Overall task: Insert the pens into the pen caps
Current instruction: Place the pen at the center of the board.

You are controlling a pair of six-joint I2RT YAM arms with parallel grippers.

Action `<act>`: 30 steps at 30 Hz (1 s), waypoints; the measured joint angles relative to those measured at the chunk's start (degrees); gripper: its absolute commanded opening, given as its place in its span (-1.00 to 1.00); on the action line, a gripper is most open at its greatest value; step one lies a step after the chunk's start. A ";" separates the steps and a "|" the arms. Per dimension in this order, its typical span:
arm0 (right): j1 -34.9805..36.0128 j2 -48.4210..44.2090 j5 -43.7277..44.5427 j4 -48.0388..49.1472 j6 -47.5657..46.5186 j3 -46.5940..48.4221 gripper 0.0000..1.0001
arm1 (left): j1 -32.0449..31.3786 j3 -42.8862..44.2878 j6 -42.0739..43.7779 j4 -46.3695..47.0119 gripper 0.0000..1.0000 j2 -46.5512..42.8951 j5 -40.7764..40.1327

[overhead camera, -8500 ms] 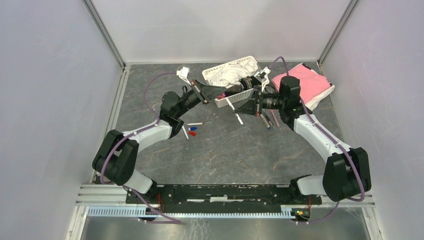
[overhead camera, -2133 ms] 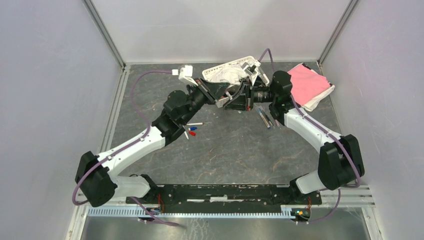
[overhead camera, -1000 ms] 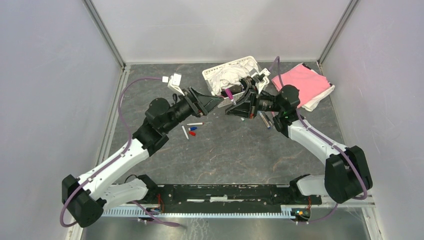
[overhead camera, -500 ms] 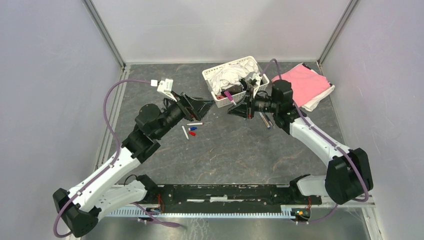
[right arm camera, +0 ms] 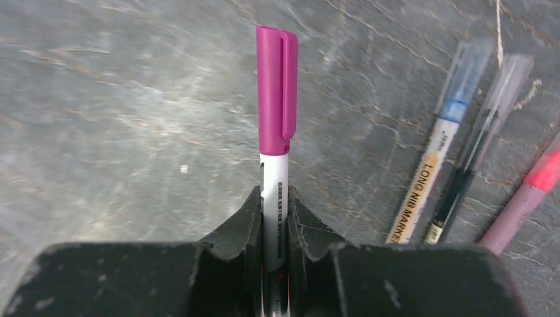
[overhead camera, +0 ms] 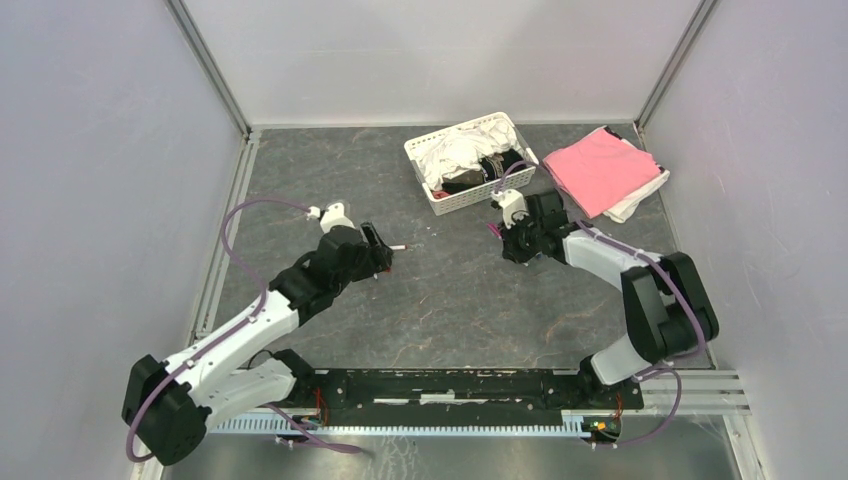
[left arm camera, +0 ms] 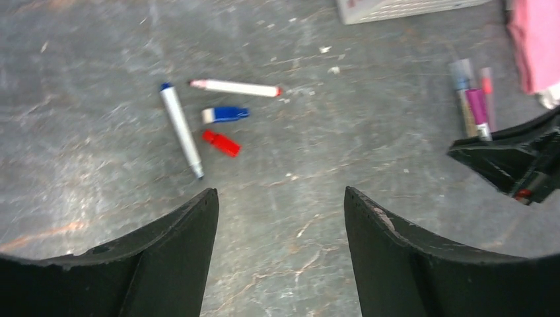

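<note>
Two arms that had met in mid-air by the basket point(overhead camera: 452, 201) a second earlier had now parted and come down to the bench point(overhead camera: 450, 300). We saw the right hand point(right arm camera: 275, 198) clamped on the white barrel of the magenta pen point(right arm camera: 275, 181), with the magenta cap point(right arm camera: 276, 86) seated on its end. It was held low, just beside three other pens point(right arm camera: 432, 172) lying together. We judged that pen done and ready to be laid with them. The left hand point(left arm camera: 280, 198) had drawn back, fingers apart and empty, above the uncapped pair. The blue-tipped pen point(left arm camera: 181, 139) and red-tipped pen point(left arm camera: 234, 88) lay near each other. The blue cap point(left arm camera: 226, 114) and red cap point(left arm camera: 221, 143) rested between them, touching neither. Those two, we thought, remained to be joined.
</note>
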 measured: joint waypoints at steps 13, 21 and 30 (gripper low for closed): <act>-2.40 9.22 5.55 -0.87 -3.23 4.87 -0.38 | 2.69 -1.31 -2.62 -3.98 0.14 7.32 -3.37; -5.84 7.52 3.41 -3.45 -5.22 5.73 -0.18 | 3.65 1.27 -2.51 -5.18 -0.07 12.94 -3.32; -7.32 0.44 -11.08 -6.91 -11.23 11.67 -0.06 | 5.60 4.04 0.26 -5.40 -0.17 16.59 -1.95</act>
